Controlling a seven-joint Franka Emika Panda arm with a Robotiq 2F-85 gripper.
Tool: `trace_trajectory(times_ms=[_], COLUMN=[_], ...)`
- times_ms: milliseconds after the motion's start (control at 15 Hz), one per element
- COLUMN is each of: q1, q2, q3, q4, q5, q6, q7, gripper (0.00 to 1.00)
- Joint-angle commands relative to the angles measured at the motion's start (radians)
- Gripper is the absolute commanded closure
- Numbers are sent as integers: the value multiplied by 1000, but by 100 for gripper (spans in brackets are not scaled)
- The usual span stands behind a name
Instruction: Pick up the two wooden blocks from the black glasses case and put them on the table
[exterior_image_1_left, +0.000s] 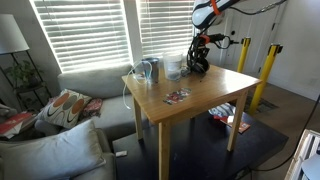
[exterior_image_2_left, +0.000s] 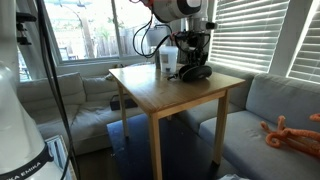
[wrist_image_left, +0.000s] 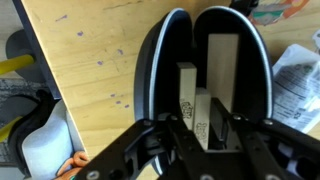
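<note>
The black glasses case (wrist_image_left: 150, 70) lies open at the far corner of the light-wood table (exterior_image_1_left: 190, 105), and shows in both exterior views (exterior_image_1_left: 198, 67) (exterior_image_2_left: 196, 72). In the wrist view one pale wooden block (wrist_image_left: 186, 92) stands in its left half. A tan rectangular piece (wrist_image_left: 222, 62) lies in the right half. My gripper (wrist_image_left: 205, 132) reaches down into the case. Its fingers are closed on a second pale wooden block (wrist_image_left: 204, 118) beside the first. The gripper hangs right over the case in both exterior views (exterior_image_1_left: 199, 55) (exterior_image_2_left: 192, 58).
Clear containers (exterior_image_1_left: 150, 69) (exterior_image_2_left: 168, 60) stand beside the case at the table's back edge. A flat reddish-dark item (exterior_image_1_left: 177, 96) lies mid-table. Crumpled plastic (wrist_image_left: 296, 80) is just past the case. A grey couch (exterior_image_1_left: 90, 90) and yellow posts (exterior_image_1_left: 268, 75) flank the table (exterior_image_2_left: 170, 95).
</note>
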Motion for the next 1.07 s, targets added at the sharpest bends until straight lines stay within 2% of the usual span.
trace_trajectory(times_ms=[0, 467, 1000], q1=[18, 45, 71], q2=[-62, -153, -317], q3=[9, 9, 57], q4=[-10, -38, -195], q5=[11, -37, -46], q6=[-40, -60, -178], q7=[-7, 53, 17], gripper=[92, 92, 92])
